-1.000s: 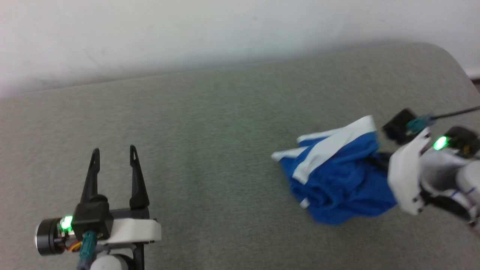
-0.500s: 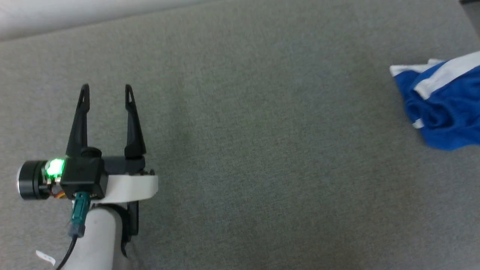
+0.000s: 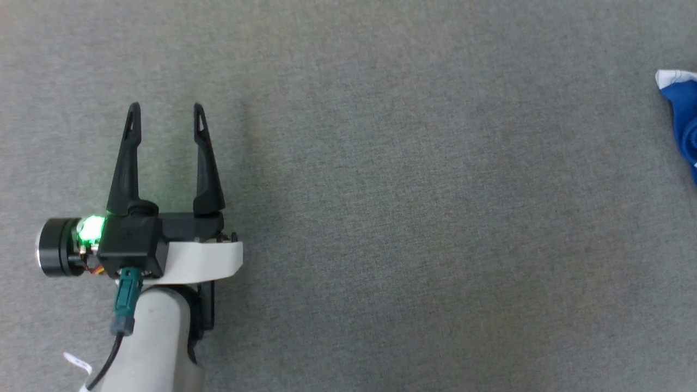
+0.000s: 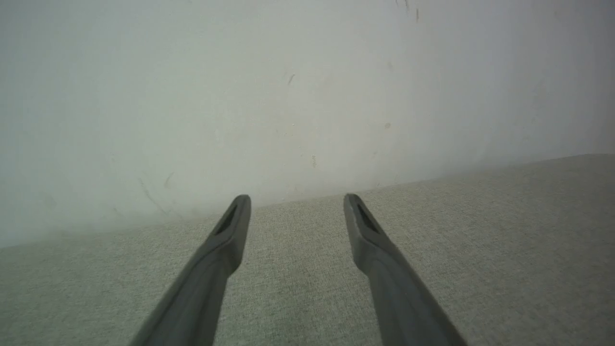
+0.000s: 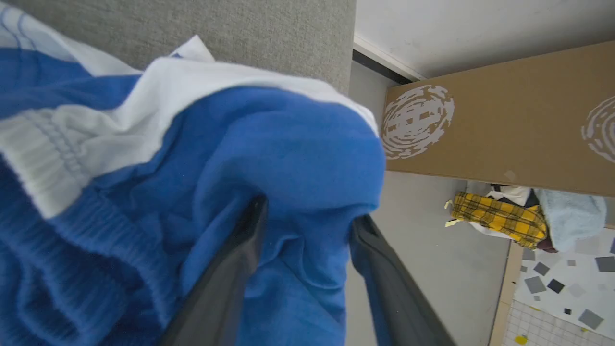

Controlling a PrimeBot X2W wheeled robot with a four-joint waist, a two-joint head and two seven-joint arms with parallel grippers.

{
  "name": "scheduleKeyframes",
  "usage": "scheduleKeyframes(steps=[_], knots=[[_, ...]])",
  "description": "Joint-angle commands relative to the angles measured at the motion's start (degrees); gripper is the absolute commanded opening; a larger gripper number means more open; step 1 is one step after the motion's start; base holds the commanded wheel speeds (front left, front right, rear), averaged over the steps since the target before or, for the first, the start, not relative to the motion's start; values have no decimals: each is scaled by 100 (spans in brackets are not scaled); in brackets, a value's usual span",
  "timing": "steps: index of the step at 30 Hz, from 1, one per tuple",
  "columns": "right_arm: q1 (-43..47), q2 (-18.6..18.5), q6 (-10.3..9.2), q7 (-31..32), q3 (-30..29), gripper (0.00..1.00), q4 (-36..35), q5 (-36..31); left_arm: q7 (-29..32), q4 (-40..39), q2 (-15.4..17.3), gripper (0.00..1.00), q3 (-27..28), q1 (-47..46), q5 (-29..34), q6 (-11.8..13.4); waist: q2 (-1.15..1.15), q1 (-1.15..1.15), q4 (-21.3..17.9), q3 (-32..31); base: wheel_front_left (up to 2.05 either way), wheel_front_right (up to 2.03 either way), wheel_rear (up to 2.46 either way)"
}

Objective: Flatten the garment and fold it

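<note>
You're at the flattening step: the garment (image 5: 192, 158) is bunched. Your right tool (image 5: 310, 211) stands parted around a fold. The left tool (image 3: 166, 109) is wide, empty, well away from it. Next, pinch an edge.

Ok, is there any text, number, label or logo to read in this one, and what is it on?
No words or numbers can be read in any view.
The cardboard box bears white round swirl marks, a sign without letters.
The garment shows blue fabric and white trim, with no print visible.
</note>
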Motion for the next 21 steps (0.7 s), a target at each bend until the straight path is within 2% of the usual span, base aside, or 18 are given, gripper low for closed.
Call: scheduleKeyframes(steps=[1, 4, 8, 10, 11, 12, 13, 16, 21], knots=[[-62, -126, -14, -174, 87, 100, -31, -335, -27, 26, -31, 100, -18, 86, -57, 57, 0, -1, 110, -468, 0, 0, 0], [-166, -63, -14, -869, -150, 100, -151, -718, -27, 65, -52, 100, 23, 304, -111, 117, 0, -1, 132, -901, 0, 0, 0], [-63, 454, -14, -1899, -675, 100, -241, -991, -27, 162, -50, 100, 181, 662, -218, 163, 0, -1, 169, -1448, 0, 0, 0], [-14, 590, -14, -2138, -816, 100, -281, -1079, -27, 170, -61, 100, 221, 754, -240, 176, 0, -1, 183, -1566, 0, 0, 0], [51, 755, -14, -2352, -984, 100, -304, -1133, -27, 171, -75, 100, 255, 845, -256, 190, 0, -1, 202, -1674, 0, 0, 0], [203, 1074, -14, -2836, -1329, 100, -382, -1257, -27, 188, -103, 100, 327, 991, -296, 203, 0, -1, 271, -1857, 0, 0, 0], [203, 1074, -14, -2836, -1329, 100, -382, -1257, -27, 188, -103, 100, 327, 991, -296, 203, 0, -1, 271, -1857, 0, 0, 0], [487, 1615, -14, -3538, -1883, 100, -477, -1477, -27, 227, -150, 100, 413, 1166, -329, 202, 0, -1, 385, -2089, 0, 0, 0], [1203, 2645, -14, -3911, -2618, 100, -957, -1844, -27, 359, -215, 100, 502, 1437, -367, 136, 0, -1, 549, -2475, 0, 0, 0]])
